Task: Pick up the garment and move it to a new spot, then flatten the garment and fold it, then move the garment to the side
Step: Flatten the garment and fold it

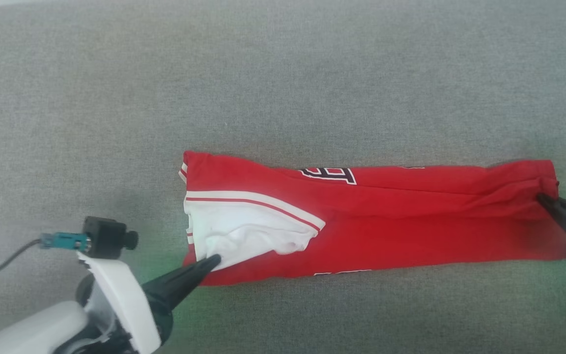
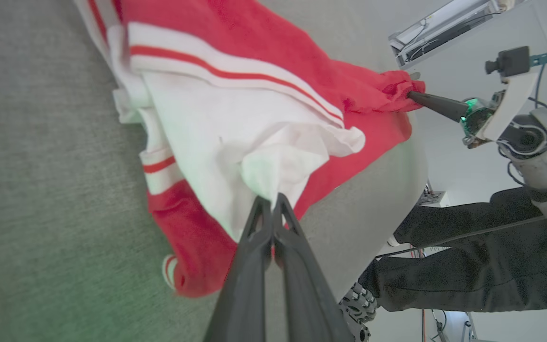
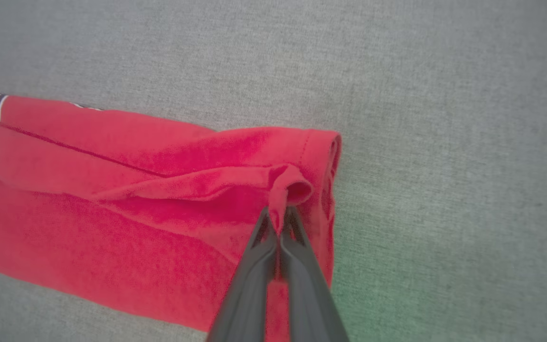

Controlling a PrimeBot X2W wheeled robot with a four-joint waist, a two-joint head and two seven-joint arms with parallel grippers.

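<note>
Now the jersey (image 1: 410, 231) lies as a long folded strip across the grey cloth surface (image 1: 283, 73), running left to right in the head view. At its left end the left gripper (image 1: 214, 259) has its fingers pressed together on the edge of the white panel (image 1: 243, 231), pinching a bit of that fabric. At the far right end the right gripper (image 1: 541, 198) is clamped on a bunched red tuck of the hem (its body is cut off by the picture's edge). The dark print (image 1: 329, 173) is mostly tucked into a fold and cannot be read. Beyond the surface's edge, the left wrist view catches a person's legs (image 2: 468, 266) in dark trousers, the rest out of frame.
</note>
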